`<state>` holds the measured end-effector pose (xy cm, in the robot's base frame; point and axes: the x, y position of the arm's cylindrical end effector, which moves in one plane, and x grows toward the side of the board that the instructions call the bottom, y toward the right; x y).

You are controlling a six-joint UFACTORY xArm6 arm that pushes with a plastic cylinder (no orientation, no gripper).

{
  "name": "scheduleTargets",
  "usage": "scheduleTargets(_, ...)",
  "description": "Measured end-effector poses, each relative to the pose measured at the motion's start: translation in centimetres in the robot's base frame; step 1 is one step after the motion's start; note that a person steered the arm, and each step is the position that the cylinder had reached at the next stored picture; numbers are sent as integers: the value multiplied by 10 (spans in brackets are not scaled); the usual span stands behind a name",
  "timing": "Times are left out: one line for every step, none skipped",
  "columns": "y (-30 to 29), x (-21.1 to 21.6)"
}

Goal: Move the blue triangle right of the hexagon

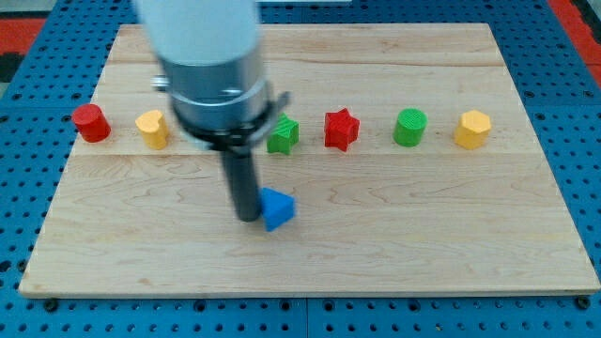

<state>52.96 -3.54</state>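
Observation:
The blue triangle (277, 208) lies on the wooden board (310, 253) below the middle of a row of blocks. My tip (246, 218) stands right at the triangle's left side, touching it or nearly so. The yellow hexagon (473, 130) sits at the right end of the row, well to the upper right of the triangle. The arm's grey body hides the part of the row above my tip.
The row across the board runs from the view's left: a red cylinder (91, 123), a yellow block (152, 129), a green star-like block (283, 135), a red star (341, 130) and a green cylinder (409, 128). A blue pegboard (28, 113) surrounds the board.

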Motion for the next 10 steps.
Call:
scheduleTargets(74,0)
scheduleTargets(144,0)
scheduleTargets(187,0)
scheduleTargets(222,0)
scheduleTargets(238,25)
scheduleTargets(265,27)
scheduleTargets(278,18)
scheduleTargets(280,-3)
scheduleTargets(285,9)
scheduleTargets(273,13)
